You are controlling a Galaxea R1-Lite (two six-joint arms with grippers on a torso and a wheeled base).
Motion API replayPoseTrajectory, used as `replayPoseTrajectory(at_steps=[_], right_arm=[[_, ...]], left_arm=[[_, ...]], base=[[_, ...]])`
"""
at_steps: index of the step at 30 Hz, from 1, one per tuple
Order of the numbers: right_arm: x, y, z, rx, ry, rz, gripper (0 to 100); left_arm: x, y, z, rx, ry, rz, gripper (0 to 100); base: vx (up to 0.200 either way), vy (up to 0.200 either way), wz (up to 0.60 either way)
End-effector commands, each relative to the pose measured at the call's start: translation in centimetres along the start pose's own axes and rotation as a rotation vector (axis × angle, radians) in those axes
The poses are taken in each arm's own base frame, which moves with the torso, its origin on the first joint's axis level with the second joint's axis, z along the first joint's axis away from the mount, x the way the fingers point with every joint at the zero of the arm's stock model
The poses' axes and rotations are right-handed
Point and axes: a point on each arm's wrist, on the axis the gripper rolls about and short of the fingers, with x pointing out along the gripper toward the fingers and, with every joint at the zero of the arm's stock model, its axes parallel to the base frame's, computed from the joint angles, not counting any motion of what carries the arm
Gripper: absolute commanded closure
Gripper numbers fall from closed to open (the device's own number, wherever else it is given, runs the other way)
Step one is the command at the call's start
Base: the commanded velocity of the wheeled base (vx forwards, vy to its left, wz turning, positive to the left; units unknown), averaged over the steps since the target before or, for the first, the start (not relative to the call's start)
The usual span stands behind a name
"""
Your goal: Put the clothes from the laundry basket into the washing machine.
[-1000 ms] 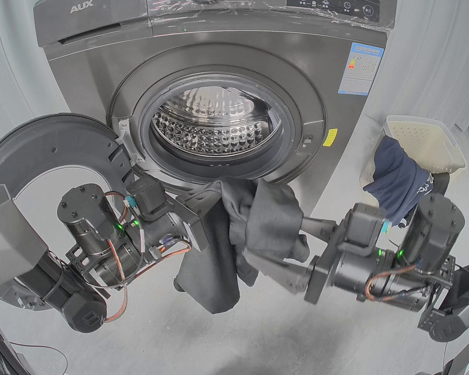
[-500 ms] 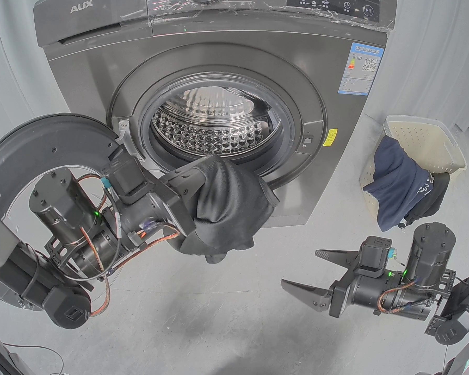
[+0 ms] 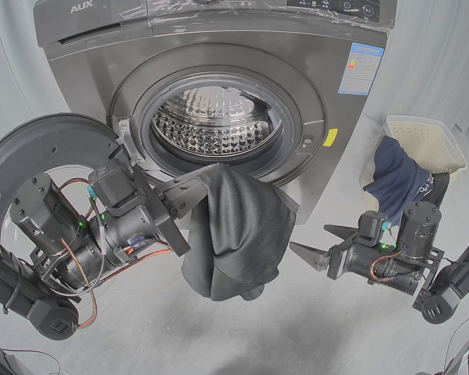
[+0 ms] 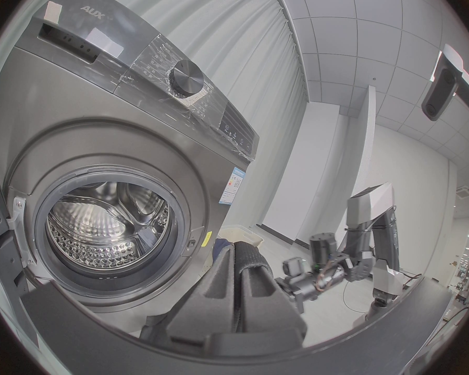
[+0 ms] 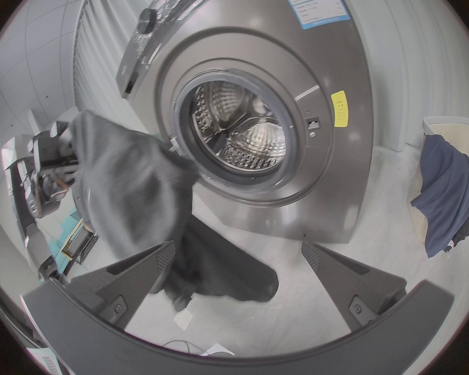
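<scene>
— Where is the clothing hanging?

— In front of the washing machine (image 3: 88,74), whose door (image 3: 52,141) is standing open. A dark grey garment (image 3: 239,230) is dangling just below the drum opening (image 3: 213,121), with the left claw (image 3: 198,183) clamping its top edge.

— And the rest?

— A navy garment (image 3: 396,178) is draping over the laundry basket (image 3: 432,131) beside the machine. The right claw (image 3: 310,237) is hovering low, fingers apart, holding nothing.

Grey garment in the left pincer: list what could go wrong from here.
Most of the grey garment hangs below the lower rim of the drum opening, so it may snag there or spill back out. Only the left pincer holds it; the right pincer is open and apart, so a slip could drop it.
</scene>
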Motion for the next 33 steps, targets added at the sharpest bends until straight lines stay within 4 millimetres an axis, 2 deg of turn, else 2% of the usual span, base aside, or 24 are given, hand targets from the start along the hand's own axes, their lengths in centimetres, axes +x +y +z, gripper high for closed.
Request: replayPoseTrajectory(at_steps=[1,5,7,8,11,14,22,28,33], right_arm=[[2.2,-2.2,-0.1,0.016,-0.006,-0.056,0],[2.3,-2.0,-0.5,0.05,0.012,-0.009,0],[1.8,-1.5,-0.7,0.096,0.032,0.075,0],[1.2,-1.2,-0.3,0.138,0.014,0.151,0],[0.9,-0.9,0.6,0.178,-0.035,0.211,0],[1.0,-0.5,1.1,0.221,-0.059,0.262,0],[1.5,2.1,0.9,0.324,-0.046,0.403,0],[2.4,1.1,-1.6,0.332,0.0,0.359,0],[2.0,0.1,-1.8,0.341,0.0,0.327,0]], left_arm=[[-1.0,-0.5,0.4,-0.004,0.006,-0.018,100],[-1.1,-0.6,0.3,-0.004,0.01,-0.018,100],[-1.2,-0.6,0.2,-0.006,0.014,-0.017,100],[-1.4,-0.6,0.1,-0.009,0.021,-0.016,100],[-1.5,-0.6,-0.1,-0.01,0.029,-0.013,100],[-1.6,-0.6,-0.1,-0.011,0.032,-0.011,100],[-1.6,-0.6,-0.2,-0.013,0.036,-0.009,100],[-1.4,-0.4,0.0,-0.011,0.023,-0.008,100],[-1.3,-0.3,-0.1,-0.011,0.027,-0.006,100]], base=[[0.0,0.0,0.0],[0.0,0.0,0.0],[0.0,0.0,0.0],[0.0,0.0,0.0],[0.0,0.0,0.0],[0.0,0.0,0.0],[0.0,0.0,0.0],[0.0,0.0,0.0],[0.0,0.0,0.0]])
